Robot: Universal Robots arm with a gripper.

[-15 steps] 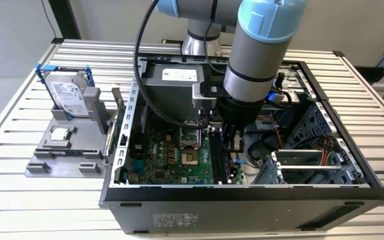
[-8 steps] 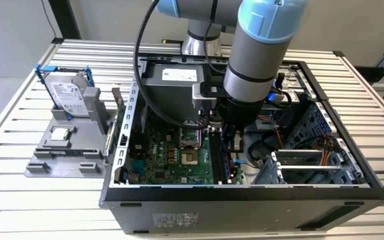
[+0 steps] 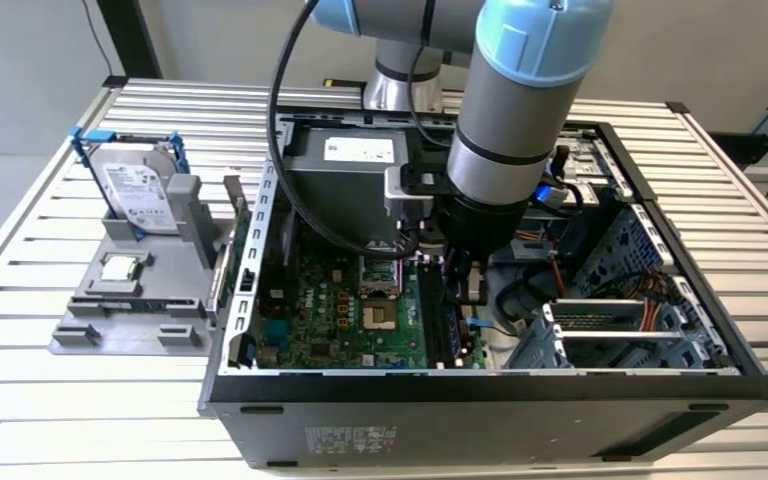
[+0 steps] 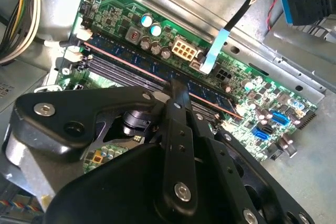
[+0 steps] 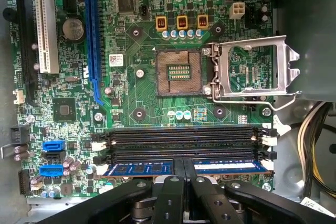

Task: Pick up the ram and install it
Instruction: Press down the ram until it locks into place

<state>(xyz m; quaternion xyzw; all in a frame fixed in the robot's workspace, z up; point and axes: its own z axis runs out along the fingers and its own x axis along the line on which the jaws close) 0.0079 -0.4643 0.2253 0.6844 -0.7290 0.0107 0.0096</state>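
Note:
The ram (image 5: 139, 168), a long dark stick with a pale bluish label, stands in the memory slot at the edge of the green motherboard (image 5: 131, 93); the second wrist view shows the ram (image 4: 121, 56) running slantwise across that board. My gripper (image 5: 184, 179) is shut, its two black fingers (image 5: 173, 187) pressed together over the middle of the stick's top edge. The second wrist view shows one finger (image 4: 178, 103) coming down onto the stick. In the exterior view the gripper (image 3: 471, 288) reaches down inside the open computer case (image 3: 491, 385).
Parallel memory slots (image 5: 184, 142) with white end clips lie beside the ram. The processor socket (image 5: 178, 72) stands open with its metal frame (image 5: 252, 66) swung aside. Outside the case, a grey stand (image 3: 131, 310) holds a hard drive (image 3: 137, 190) and a small chip (image 3: 120, 268). Cables (image 3: 544, 300) crowd the case's interior.

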